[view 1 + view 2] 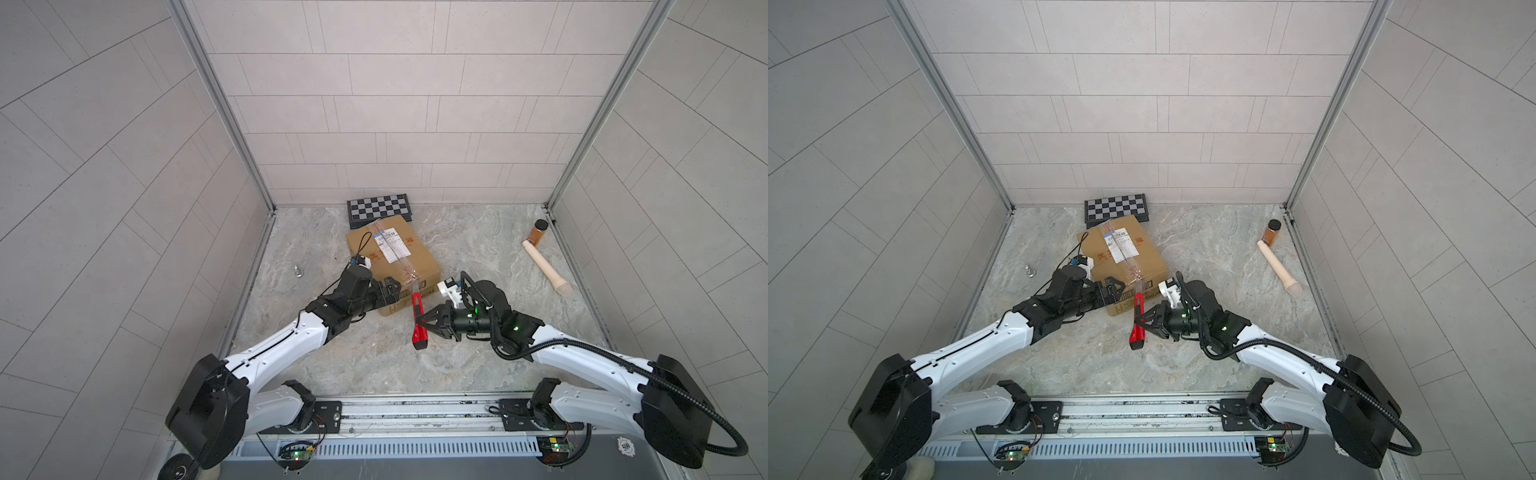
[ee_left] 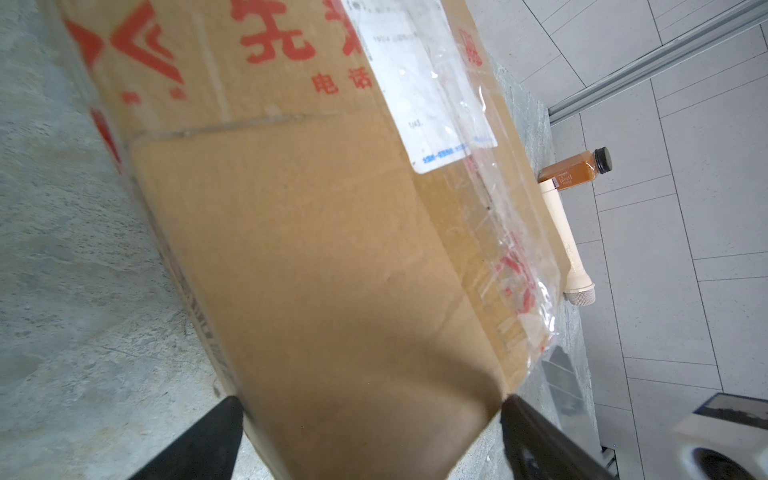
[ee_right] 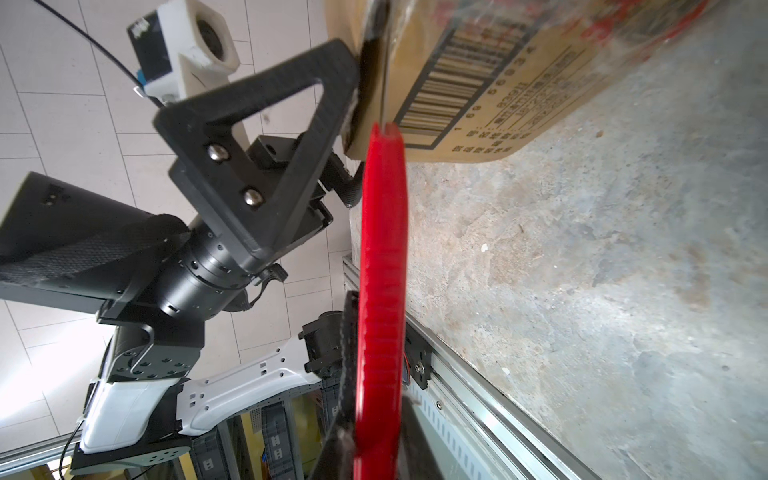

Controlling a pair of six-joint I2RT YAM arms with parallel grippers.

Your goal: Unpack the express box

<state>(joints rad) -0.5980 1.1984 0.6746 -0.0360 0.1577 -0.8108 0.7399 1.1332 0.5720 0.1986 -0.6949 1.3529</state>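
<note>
I see the express box [image 1: 392,259] mid-table, with the checkered board case [image 1: 379,207] right behind it against the back wall. My left gripper [image 1: 392,291] is spread wide astride the box's near corner. My right gripper [image 1: 423,323] pinches a red utility knife [image 1: 419,338], its tip at the box's barcode face. An amber bottle [image 1: 539,232] and a cream microphone [image 1: 545,268] lie well off to the right, and a small metal bolt [image 1: 298,271] sits to the left.

Soft, even light fills both top views, leaving only faint shadows beside the express box [image 1: 392,266], wall lines run straight toward the frame edges, clear tape [image 2: 498,232] glares in the left wrist view, and the close red utility knife [image 3: 382,291] looks blurred.
</note>
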